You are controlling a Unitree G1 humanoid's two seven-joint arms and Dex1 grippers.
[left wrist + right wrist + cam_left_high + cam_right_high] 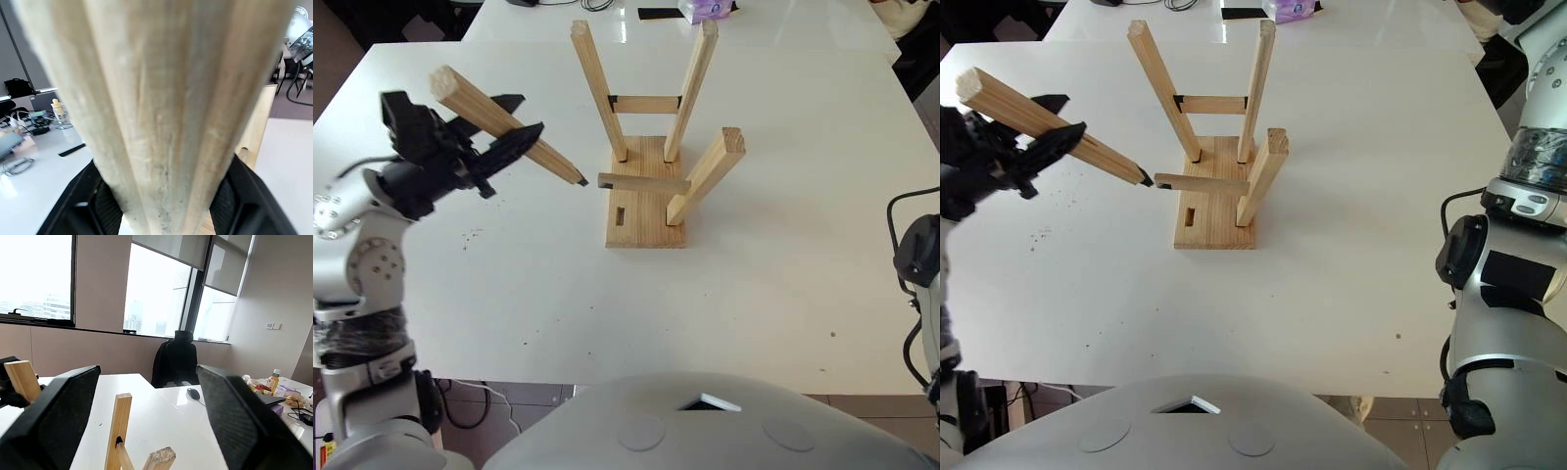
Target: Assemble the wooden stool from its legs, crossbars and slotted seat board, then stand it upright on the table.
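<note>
The slotted seat board (651,227) lies flat on the white table (783,255). Two legs (598,90) (691,90) stand up from its far end, joined by a crossbar (646,104). A third leg (707,174) leans at the right side, with a second crossbar (644,181) sticking out leftwards from it. An empty slot (620,215) shows at the board's near left. My left gripper (514,119) is shut on the fourth leg (504,122), held slanted in the air left of the board, its lower tip close to the loose crossbar's end. My right gripper (146,369) is open and holds nothing.
A second white table behind carries a tissue box (709,10) and a flat black item (656,14). Small dark specks (470,235) dot the table at the left. The right arm (1498,264) stands off the table's right edge. Bare table lies in front of the board.
</note>
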